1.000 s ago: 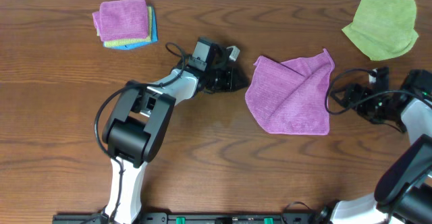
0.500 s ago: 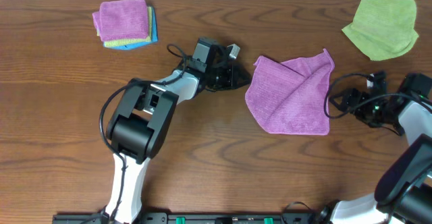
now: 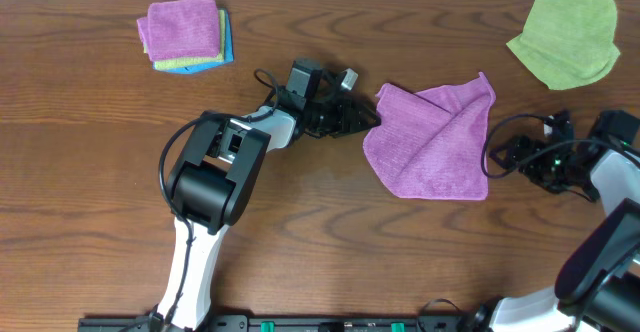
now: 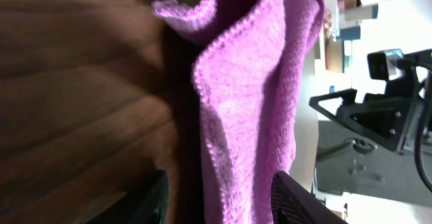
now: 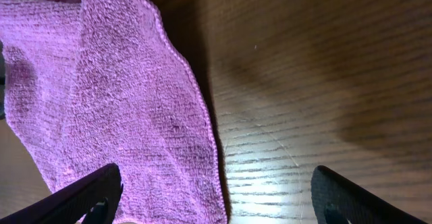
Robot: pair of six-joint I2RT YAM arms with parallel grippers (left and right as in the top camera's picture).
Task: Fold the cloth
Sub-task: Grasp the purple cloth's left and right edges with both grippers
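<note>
Over the last second the left gripper has slid to the right along the table, and now its tips are at the left edge of the cloth. The right gripper has shifted a little to the near side and waits just beside the cloth's right edge. The cloth itself has not moved. It lies right of the middle of the table, half folded and crooked, with a loose flap over its right part.

In the left wrist view the fingers stand apart and the hemmed edge of the cloth rises between them. We judge that a pinch on this edge is near but not yet made. In the right wrist view the fingers are also wide apart and hold nothing, and the cloth edge lies flat on the wood between them.

For the task this means both arms are placed for a grasp, while the fold is not finished.

The table is dark brown wood with clear grain and some shine. A green cloth lies at the far right and a stack of folded cloths at the far left. Past the table, the left wrist view shows a bright room and the black right gripper.
</note>
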